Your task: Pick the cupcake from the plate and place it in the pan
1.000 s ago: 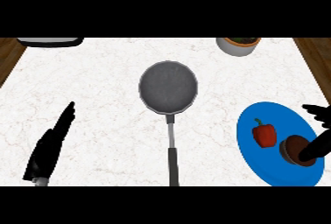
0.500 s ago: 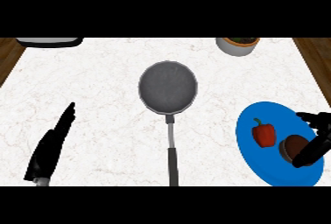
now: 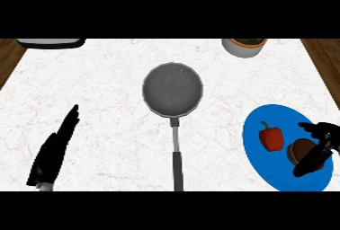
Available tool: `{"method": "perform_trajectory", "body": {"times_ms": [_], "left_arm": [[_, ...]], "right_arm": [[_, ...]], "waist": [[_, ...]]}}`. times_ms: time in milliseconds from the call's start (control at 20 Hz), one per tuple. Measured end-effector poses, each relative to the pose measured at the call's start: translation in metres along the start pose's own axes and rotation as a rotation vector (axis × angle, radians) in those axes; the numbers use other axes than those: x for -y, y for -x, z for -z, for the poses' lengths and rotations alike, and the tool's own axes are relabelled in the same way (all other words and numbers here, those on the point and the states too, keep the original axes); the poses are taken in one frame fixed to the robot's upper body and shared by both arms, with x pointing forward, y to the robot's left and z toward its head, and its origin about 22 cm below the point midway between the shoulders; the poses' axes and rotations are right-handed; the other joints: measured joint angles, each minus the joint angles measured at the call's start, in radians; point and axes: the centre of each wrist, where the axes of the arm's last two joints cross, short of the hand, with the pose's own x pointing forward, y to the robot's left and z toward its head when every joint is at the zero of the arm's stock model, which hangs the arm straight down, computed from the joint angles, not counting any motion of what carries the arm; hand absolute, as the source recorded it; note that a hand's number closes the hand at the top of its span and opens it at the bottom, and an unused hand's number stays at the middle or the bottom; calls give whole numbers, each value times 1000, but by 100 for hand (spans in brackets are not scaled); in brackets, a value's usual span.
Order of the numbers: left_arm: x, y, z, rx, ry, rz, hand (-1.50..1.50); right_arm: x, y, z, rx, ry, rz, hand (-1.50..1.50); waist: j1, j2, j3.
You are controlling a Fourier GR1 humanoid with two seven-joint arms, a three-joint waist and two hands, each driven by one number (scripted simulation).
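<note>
Fingers [image 3: 310,162] of the right hand [image 3: 320,143] reach over one brown cupcake [image 3: 302,150] on the one blue plate [image 3: 266,161] at the desk's [image 3: 100,90] right, beside one red pepper [image 3: 270,138]. Left hand [image 3: 56,150] rests with fingers straight near the lower left. One grey pan [image 3: 172,89] sits mid-desk, handle toward the robot. One potted plant [image 3: 245,46] stands at the far edge.

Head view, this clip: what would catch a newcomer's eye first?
The bright blue plate at the right edge, with a red pepper and a brown cupcake on it; the black right hand is over the cupcake. Next, the grey pan at the counter's middle, handle pointing toward the robot.
</note>
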Motion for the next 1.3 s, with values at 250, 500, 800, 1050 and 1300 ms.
{"method": "perform_trajectory", "body": {"times_ms": [250,500,800,1050,1300], "left_arm": [[-6,3,3,-3,2,6,0],[-10,2,2,-10,4,4,0],[-8,2,2,1,6,6,0],[-9,1,-1,3,7,8,0],[-2,-6,6,20,33,10,0]], "right_arm": [[-2,8,14,-26,-3,-2,-150],[-6,7,18,-11,13,20,150],[-17,2,29,-15,38,79,150],[-11,4,31,24,48,71,150],[-7,-41,15,223,121,-202,150]], "waist": [[0,0,0],[-1,0,-1],[-4,-5,-12],[-2,-4,-12],[35,8,-3]]}}
